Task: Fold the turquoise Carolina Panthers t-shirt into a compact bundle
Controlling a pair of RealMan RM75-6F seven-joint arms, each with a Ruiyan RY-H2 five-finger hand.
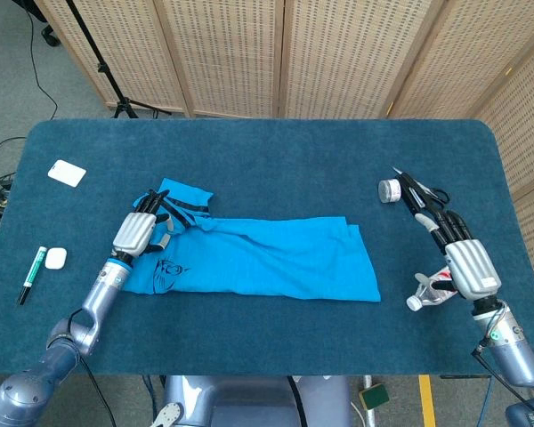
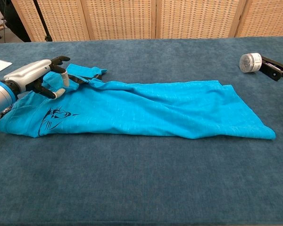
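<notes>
Fingers [image 2: 56, 60] of the left hand [image 1: 135, 231] curl onto the collar end of the t-shirt [image 1: 267, 258], which lies lengthwise left-to-right, hem toward the jar [image 1: 390, 190]; right hand [image 1: 463, 258] extended, empty.

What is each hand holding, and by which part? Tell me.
The left hand grips the t-shirt at its collar end, fingers curled into the cloth. The right hand holds nothing.

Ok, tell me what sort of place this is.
Probably a lab or studio set up for recording robot work: a blue-carpeted table fenced by wicker screens, a tripod and floor cables beside it.
</notes>
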